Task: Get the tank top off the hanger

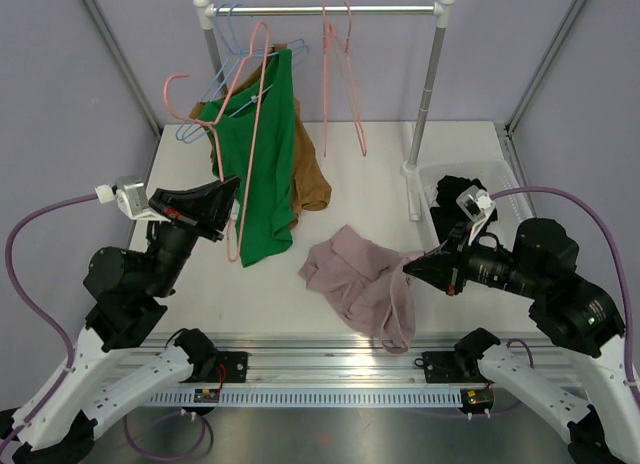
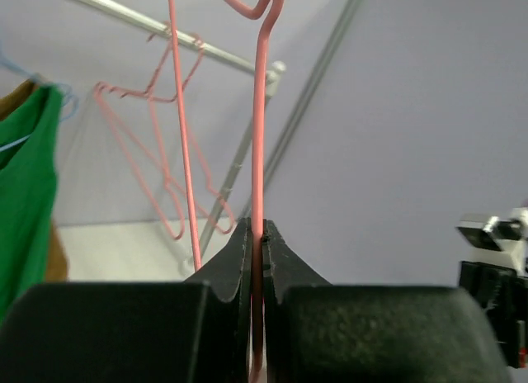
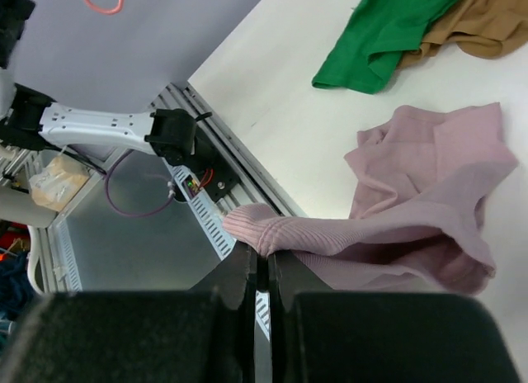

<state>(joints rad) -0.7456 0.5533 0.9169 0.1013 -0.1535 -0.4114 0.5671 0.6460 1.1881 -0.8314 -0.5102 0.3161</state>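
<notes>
My left gripper (image 1: 233, 196) was clamped on the lower wire of the pink hanger (image 2: 259, 135), jaws pressed together around it, and the hanger rose straight up above the fingers. Just to that gripper's right hung a green garment (image 1: 265, 174), overlapping the hanger wire in the top view. A brown garment (image 1: 312, 179) hung behind it, and both trailed down onto the table (image 1: 190, 284). Beyond them the rack rail (image 1: 330, 10) carried two spare pink hangers (image 1: 342, 84), with bare table under those.

The pink tank top (image 1: 355, 274) lay off the hanger, crumpled on the table between my two grippers, near the front edge. My right gripper (image 1: 408, 269) was closed on its right-hand fold, which stretched from the heap to the jaws. Behind that gripper sat a clear bin (image 1: 480, 167) holding a dark garment (image 1: 455, 189), beside the rack's right post (image 1: 428, 94). Open room lay ahead of the right gripper, between tank top and rack.
</notes>
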